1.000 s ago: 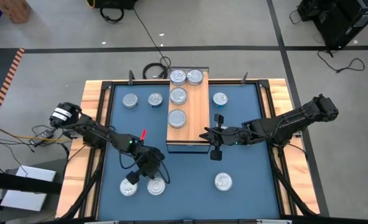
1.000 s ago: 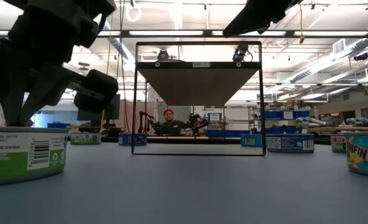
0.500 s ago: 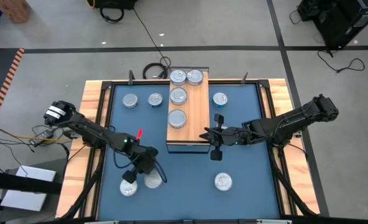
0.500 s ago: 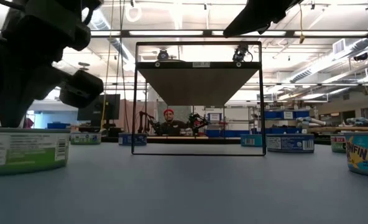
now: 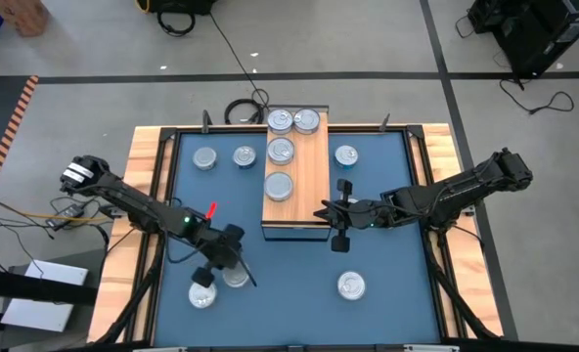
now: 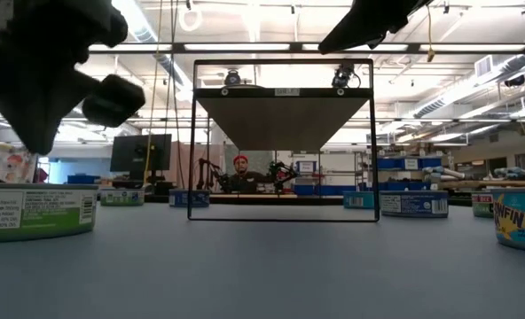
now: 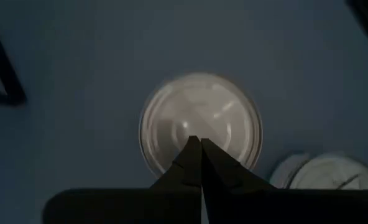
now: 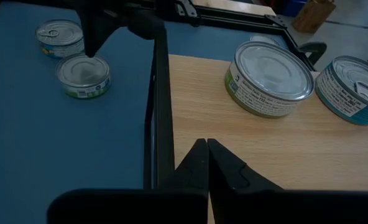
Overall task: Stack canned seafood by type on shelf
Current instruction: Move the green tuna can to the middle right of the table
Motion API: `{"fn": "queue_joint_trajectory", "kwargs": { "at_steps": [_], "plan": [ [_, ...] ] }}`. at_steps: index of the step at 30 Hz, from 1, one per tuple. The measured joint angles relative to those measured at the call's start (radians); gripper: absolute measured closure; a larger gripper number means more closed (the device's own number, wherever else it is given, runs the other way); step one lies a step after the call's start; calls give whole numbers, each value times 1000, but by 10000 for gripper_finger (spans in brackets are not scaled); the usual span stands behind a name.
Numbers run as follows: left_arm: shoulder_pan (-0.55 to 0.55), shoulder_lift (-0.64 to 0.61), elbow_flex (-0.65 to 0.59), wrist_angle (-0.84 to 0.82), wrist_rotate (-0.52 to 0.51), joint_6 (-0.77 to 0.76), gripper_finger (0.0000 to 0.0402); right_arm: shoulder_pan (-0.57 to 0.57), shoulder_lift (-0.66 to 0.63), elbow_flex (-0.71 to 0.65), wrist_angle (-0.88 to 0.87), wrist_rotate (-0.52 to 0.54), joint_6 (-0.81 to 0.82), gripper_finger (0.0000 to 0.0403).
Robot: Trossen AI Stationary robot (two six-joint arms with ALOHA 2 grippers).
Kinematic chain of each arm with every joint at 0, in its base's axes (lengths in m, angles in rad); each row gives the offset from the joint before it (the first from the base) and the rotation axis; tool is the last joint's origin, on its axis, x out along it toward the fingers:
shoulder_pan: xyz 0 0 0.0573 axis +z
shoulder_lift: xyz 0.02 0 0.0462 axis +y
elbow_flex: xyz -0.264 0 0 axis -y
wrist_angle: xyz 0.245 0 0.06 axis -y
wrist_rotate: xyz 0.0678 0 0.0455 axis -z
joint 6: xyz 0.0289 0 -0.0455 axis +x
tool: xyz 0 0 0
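At the left of the blue mat [image 5: 368,249], my left gripper [image 5: 233,256] hangs with its fingers pressed together, holding nothing, right above two tins at the mat's near-left corner. One of them, a tin [image 7: 199,127] with a bare silver lid, lies directly under my fingertips in the left wrist view; its neighbour [image 5: 202,295] sits just beside it. Farther back on the left side, two more tins [image 5: 204,157] and [image 5: 244,155] rest side by side on the mat, apart from each other.

In the middle stands the shelf [image 5: 309,196], its wood-grain top carrying four tins: two [image 5: 281,120] and [image 5: 307,121] touching at the far end, one [image 5: 281,151] behind them toward me, and a green-sided one [image 5: 279,186] nearest the middle. None is stacked on another.

My right gripper [image 5: 337,225], also closed and empty, hovers at the shelf's right edge. To its right, one tin [image 5: 345,155] sits on the mat far back and another [image 5: 350,286] near the front.
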Motion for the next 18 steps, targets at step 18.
{"fn": "queue_joint_trajectory", "kwargs": {
  "at_steps": [18],
  "plan": [
    [0,105,5,-64,-15,15,401,0,0,0,-28,0,-1,398]
  ]
}}
